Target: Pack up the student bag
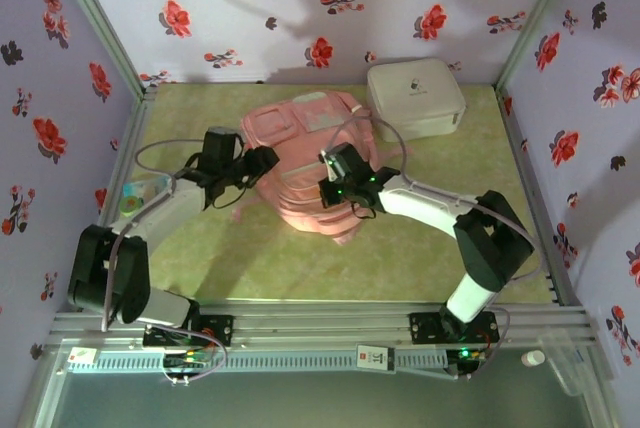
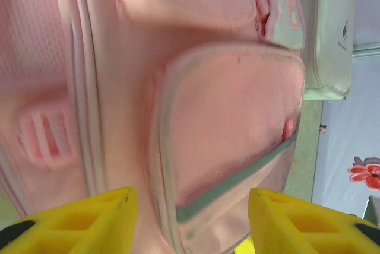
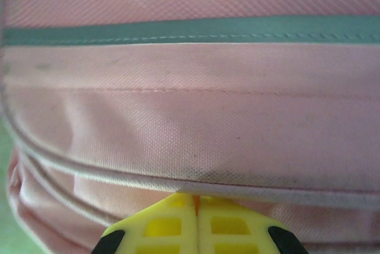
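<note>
The right gripper (image 3: 196, 199) sat pressed together against the student bag (image 3: 190, 117); the left wrist view showed the left gripper (image 2: 191, 197) spread, a white case (image 2: 332, 34) beyond.

The student bag (image 1: 295, 138) occupies the centre of the table (image 1: 400, 268), toward the far edge. A white hard case (image 1: 415, 96) blocks the far right corner, just beside the bag. The left arm (image 1: 165, 203) and right arm (image 1: 430, 203) flank the bag. Open passage: the near strip between the arms and the far left corner.

The student bag (image 3: 190, 88) is showing matt, finely woven pink cloth. The far white case (image 1: 415, 98) is looking like smooth, hard plastic.
</note>
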Robot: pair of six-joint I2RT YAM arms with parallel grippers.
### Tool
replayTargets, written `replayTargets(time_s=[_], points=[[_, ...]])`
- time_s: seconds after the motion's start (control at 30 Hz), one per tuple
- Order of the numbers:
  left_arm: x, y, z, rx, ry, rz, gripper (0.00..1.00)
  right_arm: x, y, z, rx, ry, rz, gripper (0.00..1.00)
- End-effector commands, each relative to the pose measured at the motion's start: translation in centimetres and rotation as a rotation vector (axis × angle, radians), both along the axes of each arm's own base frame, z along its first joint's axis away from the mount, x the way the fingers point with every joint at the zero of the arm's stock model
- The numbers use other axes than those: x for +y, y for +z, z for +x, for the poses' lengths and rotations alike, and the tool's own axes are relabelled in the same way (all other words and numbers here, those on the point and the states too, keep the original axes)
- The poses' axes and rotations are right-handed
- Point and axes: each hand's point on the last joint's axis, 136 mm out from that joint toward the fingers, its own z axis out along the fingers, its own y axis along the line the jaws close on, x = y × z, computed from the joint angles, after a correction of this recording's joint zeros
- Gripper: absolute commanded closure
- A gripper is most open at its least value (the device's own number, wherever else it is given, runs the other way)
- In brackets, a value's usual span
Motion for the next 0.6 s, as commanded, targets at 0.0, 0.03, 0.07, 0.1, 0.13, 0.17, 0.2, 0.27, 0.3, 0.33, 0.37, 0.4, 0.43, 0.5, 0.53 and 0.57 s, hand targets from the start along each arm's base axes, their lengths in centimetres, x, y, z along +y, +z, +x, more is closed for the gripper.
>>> replayTargets(time_s=[0.0,0.03,0.07,0.1,0.13,0.17,0.2,0.27,0.3,0.33,0.37,0.4,0.43,0.5,0.53,0.57], points=[[-0.3,0.0,-0.7,0.01,0.021,-0.09,0.47,3.9,2.4,0.1,-0.038,0.099,0.111,1.0],[-0.2,-0.2,-0.8,0.012,0.027,-0.1,0.47,4.2,2.4,0.1,-0.035,0.1,0.117,1.0],[-0.2,-0.6,-0.9,0.021,0.033,-0.107,0.47,4.5,2.5,0.2,-0.035,0.1,0.124,1.0],[-0.2,-1.0,-0.9,0.031,0.039,-0.109,0.47,4.7,2.5,0.2,-0.032,0.101,0.131,1.0],[-0.2,-1.3,-0.8,0.038,0.042,-0.111,0.48,4.9,2.5,0.2,-0.03,0.099,0.136,1.0],[-0.3,-1.7,-0.7,0.047,0.044,-0.11,0.49,4.9,2.5,0.2,-0.026,0.098,0.138,1.0],[-0.3,-1.9,-0.6,0.051,0.046,-0.11,0.51,4.9,2.5,0.2,-0.025,0.099,0.141,1.0],[-0.4,-2.2,-0.3,0.06,0.049,-0.109,0.55,4.9,2.5,0.1,-0.024,0.096,0.142,1.0],[-0.5,-2.4,-0.2,0.065,0.051,-0.108,0.57,4.8,2.5,0.1,-0.022,0.095,0.141,1.0],[-0.5,-2.6,-0.1,0.067,0.052,-0.107,0.59,4.8,2.5,0.1,-0.021,0.091,0.139,1.0],[-0.5,-2.8,0.0,0.073,0.053,-0.105,0.62,4.6,2.5,0.2,-0.024,0.083,0.135,1.0],[-0.4,-3.0,0.1,0.077,0.06,-0.102,0.66,4.4,2.4,0.2,-0.025,0.073,0.129,1.0],[-0.4,-3.1,0.2,0.08,0.063,-0.097,0.69,4.2,2.2,0.3,-0.026,0.064,0.12,1.0],[0.1,-3.5,0.2,0.088,0.081,-0.073,0.78,3.3,2.0,0.5,-0.033,0.025,0.093,1.0],[0.4,-3.6,0.2,0.087,0.087,-0.057,0.82,2.6,1.8,0.6,-0.037,0.005,0.075,1.0],[0.7,-3.7,0.2,0.088,0.095,-0.034,0.86,1.8,1.7,0.7,-0.043,-0.02,0.058,1.0]])
